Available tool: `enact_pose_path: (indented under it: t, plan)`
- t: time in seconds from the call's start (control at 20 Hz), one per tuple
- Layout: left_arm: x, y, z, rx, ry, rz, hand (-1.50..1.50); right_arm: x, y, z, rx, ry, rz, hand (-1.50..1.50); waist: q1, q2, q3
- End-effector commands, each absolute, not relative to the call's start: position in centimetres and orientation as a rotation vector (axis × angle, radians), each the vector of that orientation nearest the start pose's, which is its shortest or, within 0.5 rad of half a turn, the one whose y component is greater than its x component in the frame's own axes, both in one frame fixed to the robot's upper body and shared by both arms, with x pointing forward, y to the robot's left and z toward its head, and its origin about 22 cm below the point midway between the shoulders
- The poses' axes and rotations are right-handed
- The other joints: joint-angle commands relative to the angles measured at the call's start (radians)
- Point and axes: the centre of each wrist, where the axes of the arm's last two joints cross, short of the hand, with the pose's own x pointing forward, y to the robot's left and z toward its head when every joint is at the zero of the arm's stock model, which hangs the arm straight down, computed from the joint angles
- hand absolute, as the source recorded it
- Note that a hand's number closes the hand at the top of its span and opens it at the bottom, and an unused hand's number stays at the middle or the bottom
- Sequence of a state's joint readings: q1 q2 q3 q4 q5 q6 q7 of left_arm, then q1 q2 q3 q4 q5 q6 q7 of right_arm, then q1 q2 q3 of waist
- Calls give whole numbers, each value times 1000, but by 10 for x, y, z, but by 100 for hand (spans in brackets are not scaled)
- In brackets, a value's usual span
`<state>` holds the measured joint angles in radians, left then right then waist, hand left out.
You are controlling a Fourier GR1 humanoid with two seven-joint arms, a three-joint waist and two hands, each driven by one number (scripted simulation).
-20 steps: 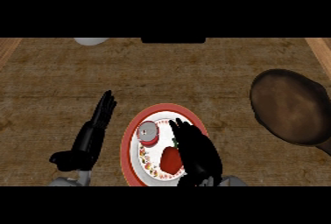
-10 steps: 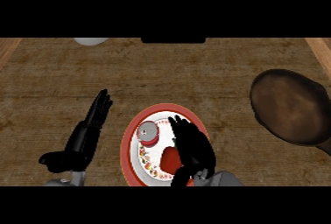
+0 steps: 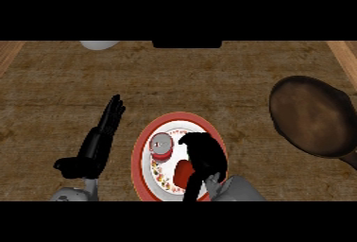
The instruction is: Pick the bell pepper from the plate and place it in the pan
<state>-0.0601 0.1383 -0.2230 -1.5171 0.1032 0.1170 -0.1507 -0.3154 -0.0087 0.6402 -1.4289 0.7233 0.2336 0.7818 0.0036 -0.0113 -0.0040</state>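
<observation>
A red bell pepper (image 3: 182,173) lies on the near half of a red-rimmed white plate (image 3: 141,151) in the lower middle of the head view. My right hand (image 3: 204,155) is bent over the pepper, fingers curled down round it and the thumb along its near side, so most of it is hidden. Beside it on the plate sits a small round grey-and-red item (image 3: 161,143). The dark brown pan (image 3: 314,118) rests on the counter to the right, apart from the plate. My left hand (image 3: 101,137) stays open left of the plate, fingers straight.
A white bowl (image 3: 98,45) and a dark object (image 3: 187,44) show at the counter's far edge. The pan's handle (image 3: 349,160) points toward the lower right. Bare wooden counter (image 3: 230,90) lies between plate and pan.
My right hand has moved left and slightly forward and its fingers have curled down over the pepper. The left hand has shifted slightly. Plate, pepper and pan have not moved.
</observation>
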Motion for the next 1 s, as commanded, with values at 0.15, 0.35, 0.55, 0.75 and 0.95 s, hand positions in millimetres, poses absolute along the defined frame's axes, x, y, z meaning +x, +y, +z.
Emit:
enact_pose_path:
  t: [0.15,0.35,0.55,0.75,0.95]
  plan:
    - [248,206,-11,-56,-1684,-127,0,251,-47,2,-527,-948,1375,150,1,12,4]
    - [229,203,-2,-62,-1692,-124,0,251,-84,-11,-556,-988,1351,150,1,11,4]
    - [236,211,-1,-58,-1710,-129,0,239,-69,21,-662,-1104,1320,150,-4,10,4]
    - [237,205,-3,-56,-1681,-118,0,214,-97,35,-675,-1192,1263,150,-9,10,4]
    - [237,208,5,-61,-1688,-122,0,181,-115,41,-701,-1288,1194,150,-13,8,4]
